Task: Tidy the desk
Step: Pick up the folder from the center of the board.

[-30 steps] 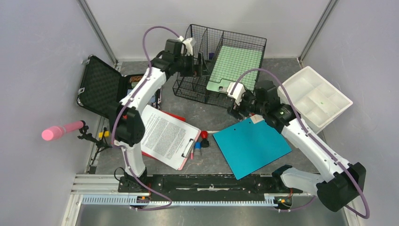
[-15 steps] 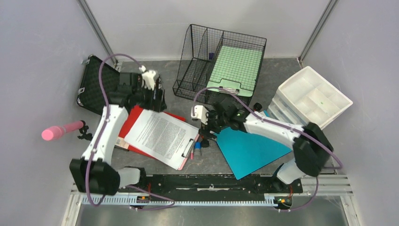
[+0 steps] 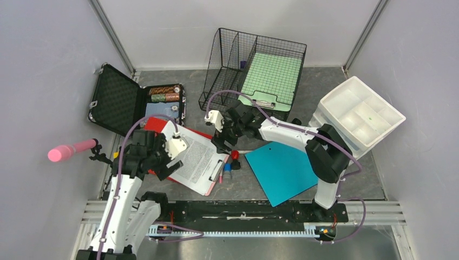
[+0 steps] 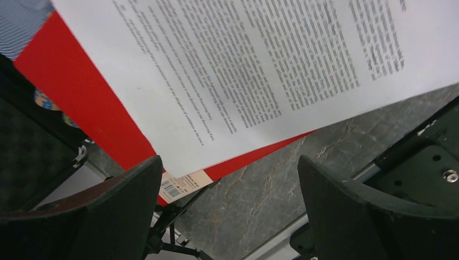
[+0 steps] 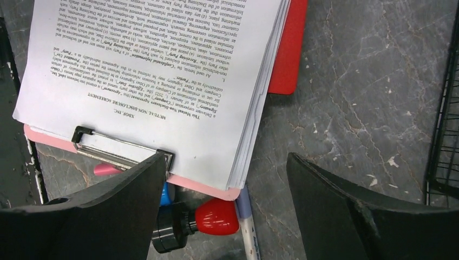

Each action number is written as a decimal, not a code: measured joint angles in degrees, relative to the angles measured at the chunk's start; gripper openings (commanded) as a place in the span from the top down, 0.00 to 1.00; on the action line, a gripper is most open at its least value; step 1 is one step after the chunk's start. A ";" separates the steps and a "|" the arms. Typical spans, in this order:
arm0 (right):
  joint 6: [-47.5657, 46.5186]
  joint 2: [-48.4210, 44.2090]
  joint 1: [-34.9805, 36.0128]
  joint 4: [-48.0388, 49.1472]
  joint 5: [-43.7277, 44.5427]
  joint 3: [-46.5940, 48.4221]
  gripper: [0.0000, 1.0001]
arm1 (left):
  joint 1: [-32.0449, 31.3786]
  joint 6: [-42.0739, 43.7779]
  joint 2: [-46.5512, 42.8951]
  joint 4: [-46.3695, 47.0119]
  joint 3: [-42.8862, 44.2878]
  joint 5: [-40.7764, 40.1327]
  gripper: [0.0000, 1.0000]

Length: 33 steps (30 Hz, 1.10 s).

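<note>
Starting at the left edge of the table [image 3: 246, 187], which spreads beneath both arms, a black case [image 3: 116, 100] lies open. Just beside it the left hand [image 4: 228, 168] hovers wide and empty over a corner of the printed sheets [image 4: 270, 65] and the red folder [image 4: 81, 92] under them. Nearer the middle, the right hand [image 5: 226, 160] hangs equally wide, holding nothing, above the pink clipboard [image 5: 205, 187], with a red-handled stamp [image 5: 216, 216] touching its edge. A teal folder [image 3: 289, 168] lies further right. The paper pile looks like the current job; next, one hand probably needs to lower and close on the thin board's edge without creasing pages.
</note>
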 measured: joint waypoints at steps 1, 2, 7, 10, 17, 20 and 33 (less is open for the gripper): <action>0.20 0.48 0.00 0.00 -0.09 0.37 0.12 | 0.00 1.36 -0.42 -0.35 -1.18 -0.24 0.00; 0.48 1.03 0.00 -0.07 -0.22 0.70 0.12 | 0.00 2.95 -1.11 -0.55 -2.78 -0.68 0.00; 1.53 4.24 -0.09 -1.97 -0.70 2.25 0.12 | 0.00 7.50 -4.81 -0.79 -8.87 -1.09 0.00; 2.01 5.70 -0.42 -2.89 -1.46 2.93 0.12 | 0.00 8.96 -6.47 -0.33 -10.60 -1.11 0.00; 3.15 8.85 -2.03 -4.46 -6.12 4.81 0.13 | 0.00 11.47 -6.84 2.60 -14.93 -2.64 0.00; 3.34 9.79 -2.51 -4.94 -8.28 4.83 0.14 | 0.00 11.82 -6.95 3.93 -16.24 -2.95 0.00; 4.59 10.95 -3.67 -5.64 -17.70 5.49 0.39 | 0.00 10.47 -5.97 12.20 -19.39 -2.49 0.00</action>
